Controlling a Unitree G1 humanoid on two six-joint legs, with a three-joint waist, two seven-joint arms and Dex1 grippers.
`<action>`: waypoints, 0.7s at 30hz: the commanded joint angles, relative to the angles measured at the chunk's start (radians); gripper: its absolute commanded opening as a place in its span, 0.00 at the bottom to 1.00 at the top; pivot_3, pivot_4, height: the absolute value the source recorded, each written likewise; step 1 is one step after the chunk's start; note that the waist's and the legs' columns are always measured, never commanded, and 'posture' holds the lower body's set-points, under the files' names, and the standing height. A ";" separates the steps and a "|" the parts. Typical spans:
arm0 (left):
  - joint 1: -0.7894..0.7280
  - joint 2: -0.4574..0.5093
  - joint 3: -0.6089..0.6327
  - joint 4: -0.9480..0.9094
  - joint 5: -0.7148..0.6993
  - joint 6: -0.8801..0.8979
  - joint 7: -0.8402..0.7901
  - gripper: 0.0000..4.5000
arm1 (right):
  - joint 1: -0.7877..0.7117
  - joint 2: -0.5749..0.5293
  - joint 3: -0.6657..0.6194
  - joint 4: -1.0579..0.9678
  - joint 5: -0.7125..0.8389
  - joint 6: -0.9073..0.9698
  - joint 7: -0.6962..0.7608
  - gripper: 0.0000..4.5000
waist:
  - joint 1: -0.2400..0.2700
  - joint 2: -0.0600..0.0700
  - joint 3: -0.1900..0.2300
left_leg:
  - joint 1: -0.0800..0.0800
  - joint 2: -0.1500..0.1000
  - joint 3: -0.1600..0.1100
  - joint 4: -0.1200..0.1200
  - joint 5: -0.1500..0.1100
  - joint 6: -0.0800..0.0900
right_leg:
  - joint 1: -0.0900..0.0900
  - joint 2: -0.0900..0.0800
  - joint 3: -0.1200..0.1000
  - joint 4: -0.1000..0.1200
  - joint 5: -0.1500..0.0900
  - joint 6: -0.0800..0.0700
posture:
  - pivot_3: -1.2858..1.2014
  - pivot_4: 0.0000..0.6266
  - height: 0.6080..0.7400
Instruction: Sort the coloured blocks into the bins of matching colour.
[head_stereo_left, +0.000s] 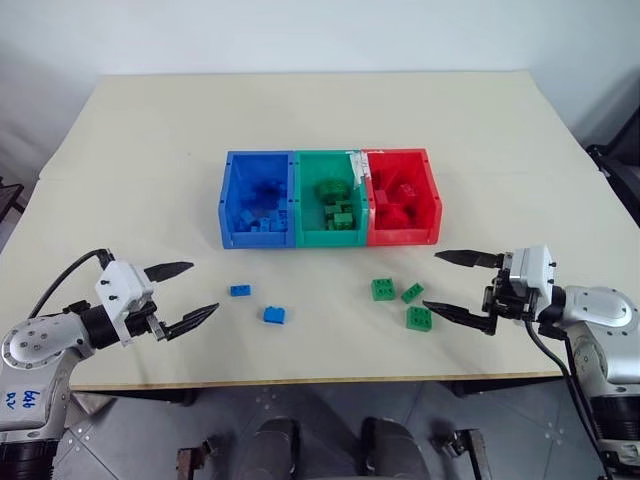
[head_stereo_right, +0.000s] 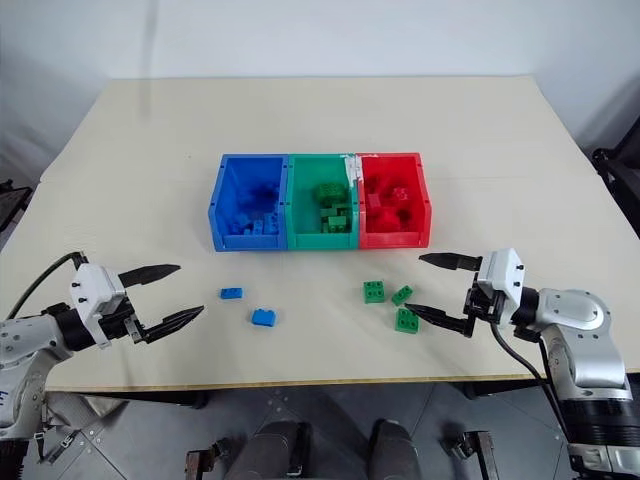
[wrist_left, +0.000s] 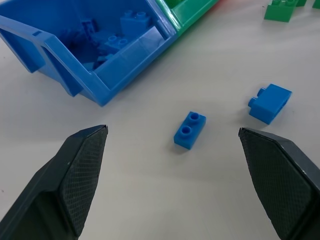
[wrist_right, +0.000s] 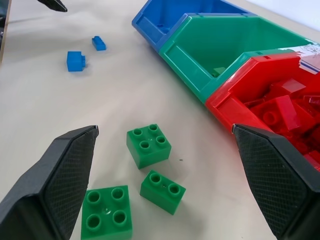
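Right wrist view is showing three glossy green studded bricks (wrist_right: 148, 145) lying on the matte beige counter (wrist_right: 75, 115) between the right tool's (wrist_right: 165, 180) spread, cross-hatched black fingers (wrist_right: 60, 185) — empty. Moulded plastic bins (head_stereo_left: 330, 200) — blue, green, red, joined in a row — are sitting mid-counter, holding matching bricks. Two blue bricks (wrist_left: 190, 129) are lying before the left tool (head_stereo_left: 180, 295), also gaping wide, empty.
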 joint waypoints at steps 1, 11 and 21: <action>-0.008 0.009 0.003 -0.002 0.010 -0.009 0.008 0.99 | 0.001 0.008 -0.006 -0.031 0.007 -0.007 -0.006 1.00 | 0.000 0.000 0.000 | 0.000 0.000 0.000 0.000 0.000 0.000 | 0.000 0.000 0.000 0.000 0.000 0.000 | 0.52 0.24 1.00; -0.093 -0.011 -0.084 -0.091 -0.056 0.079 -0.015 0.99 | 0.078 -0.040 -0.119 -0.031 0.013 -0.029 -0.040 1.00 | 0.005 0.000 0.000 | 0.000 -0.001 -0.001 0.000 0.000 0.000 | 0.000 0.000 0.000 0.000 0.000 0.000 | 0.52 0.24 1.00; -0.207 -0.069 -0.354 -0.172 -0.001 0.056 -0.099 0.99 | 0.227 -0.154 -0.220 0.120 -0.042 -0.119 0.053 1.00 | 0.001 0.000 0.000 | 0.000 -0.001 0.005 0.001 0.000 0.000 | 0.001 0.000 0.000 0.000 0.000 0.000 | 0.52 0.24 1.00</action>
